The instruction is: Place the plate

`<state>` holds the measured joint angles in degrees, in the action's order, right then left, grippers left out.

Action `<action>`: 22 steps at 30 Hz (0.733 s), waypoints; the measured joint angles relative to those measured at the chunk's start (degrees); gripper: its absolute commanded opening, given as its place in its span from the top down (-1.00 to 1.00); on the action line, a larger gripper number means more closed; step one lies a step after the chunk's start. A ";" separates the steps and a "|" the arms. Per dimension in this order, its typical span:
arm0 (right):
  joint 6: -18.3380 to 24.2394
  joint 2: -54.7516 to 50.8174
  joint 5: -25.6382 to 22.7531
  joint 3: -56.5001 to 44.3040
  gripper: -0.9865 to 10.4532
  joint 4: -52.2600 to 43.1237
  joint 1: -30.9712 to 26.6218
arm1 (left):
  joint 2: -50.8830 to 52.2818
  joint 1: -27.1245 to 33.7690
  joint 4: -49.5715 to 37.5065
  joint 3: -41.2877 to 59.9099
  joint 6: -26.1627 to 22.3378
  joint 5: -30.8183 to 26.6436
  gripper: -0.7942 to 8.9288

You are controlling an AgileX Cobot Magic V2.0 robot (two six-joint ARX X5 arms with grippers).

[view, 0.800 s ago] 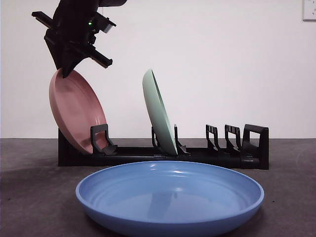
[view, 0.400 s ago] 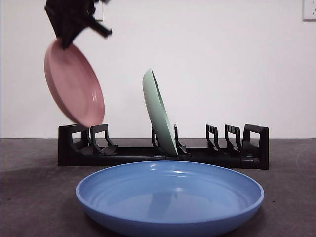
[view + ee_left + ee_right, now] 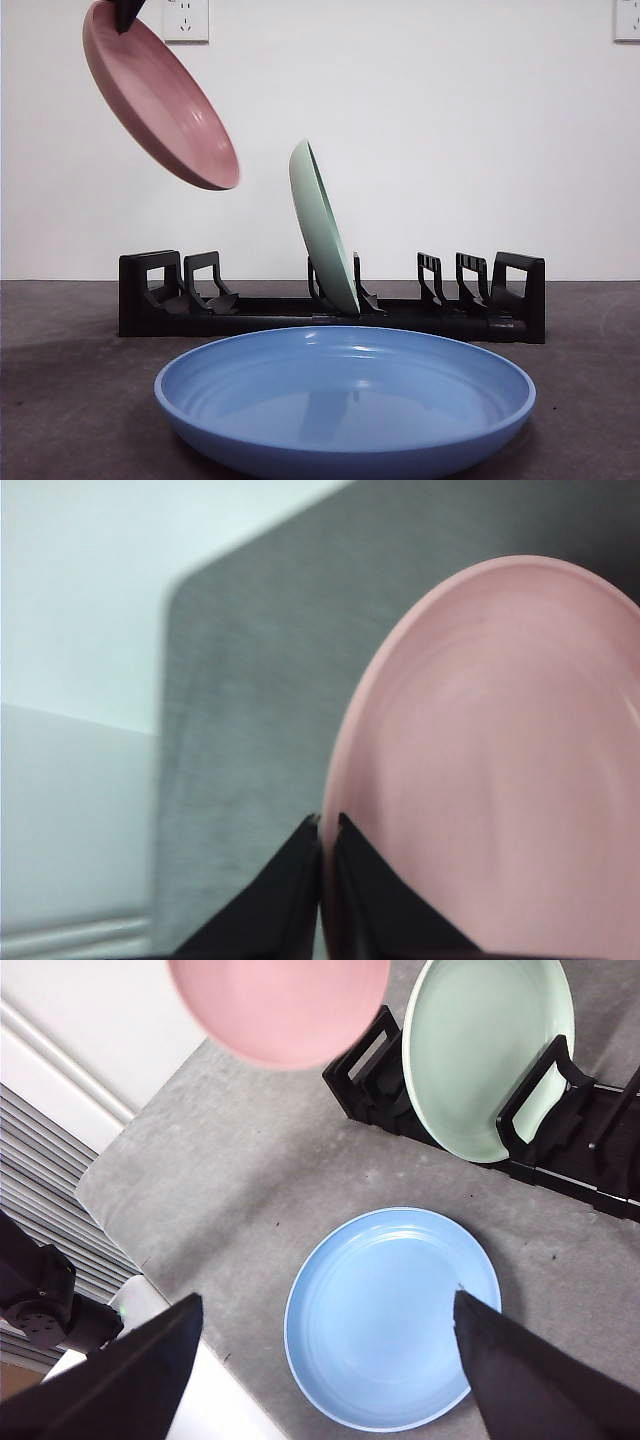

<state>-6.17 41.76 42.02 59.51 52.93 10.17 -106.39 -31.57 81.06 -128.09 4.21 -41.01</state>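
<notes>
A pink plate (image 3: 160,95) hangs tilted in the air, high above the left end of the black dish rack (image 3: 330,315). My left gripper (image 3: 326,825) is shut on the pink plate's (image 3: 500,770) rim; only its black tip (image 3: 127,12) shows at the top of the front view. A light green plate (image 3: 322,228) stands on edge in a middle slot of the rack. A blue plate (image 3: 345,395) lies flat on the table in front of the rack. My right gripper (image 3: 320,1310) hovers open high over the blue plate (image 3: 392,1315), holding nothing.
The rack (image 3: 560,1150) has free slots at its left end and toward its right end. A dark grey table (image 3: 70,400) carries everything. A white wall with a socket (image 3: 185,20) stands behind. In the right wrist view the table edge (image 3: 150,1260) lies near.
The pink plate has been lifted up out of the rack's left slot and carried higher, tilting flatter. The gripper on it has risen almost out of the front view.
</notes>
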 measured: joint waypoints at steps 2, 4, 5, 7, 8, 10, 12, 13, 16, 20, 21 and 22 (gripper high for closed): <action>0.04 0.00 0.00 0.00 0.13 0.00 0.00 | 0.48 -0.46 0.00 0.00 0.66 3.23 0.81; 0.26 0.00 -0.02 0.00 0.13 0.00 0.00 | 1.62 -0.74 0.00 0.00 1.36 8.24 0.81; 0.37 0.00 -0.02 0.00 0.13 0.00 0.00 | 2.27 -0.92 0.02 0.02 1.40 10.12 0.81; 0.46 0.00 -0.04 0.00 0.13 0.00 0.00 | 4.44 -1.25 0.02 0.02 1.42 14.12 0.81; 0.55 0.00 -0.04 0.00 0.13 0.00 0.00 | 5.55 -1.38 0.02 0.02 1.42 15.96 0.81; 0.87 0.00 -0.04 0.00 0.13 0.00 0.00 | 8.79 -1.46 0.02 0.74 1.46 20.61 0.81; 1.27 0.00 -0.04 0.00 0.13 0.00 0.00 | 12.00 -1.46 0.02 2.34 1.49 24.30 0.81; 1.33 0.00 -0.04 0.00 0.13 -0.02 0.00 | 13.62 -1.46 0.02 3.45 1.42 26.01 0.82; 1.51 0.00 -0.04 0.00 0.13 0.00 0.00 | 17.84 -1.44 0.02 7.74 1.33 29.42 0.82; 1.55 0.00 -0.04 0.00 0.13 0.00 0.00 | 23.87 -1.42 0.02 16.04 1.01 33.46 0.82; 1.57 0.02 -0.04 0.00 0.13 0.00 0.00 | 25.68 -1.40 0.02 18.47 0.96 34.64 0.82; 1.62 0.02 -0.04 0.00 0.13 0.00 0.00 | 27.32 -1.40 0.02 20.57 0.94 35.67 0.82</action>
<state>-4.56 41.78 41.98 59.51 52.93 10.17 -79.07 -32.97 81.08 -107.53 5.15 -5.34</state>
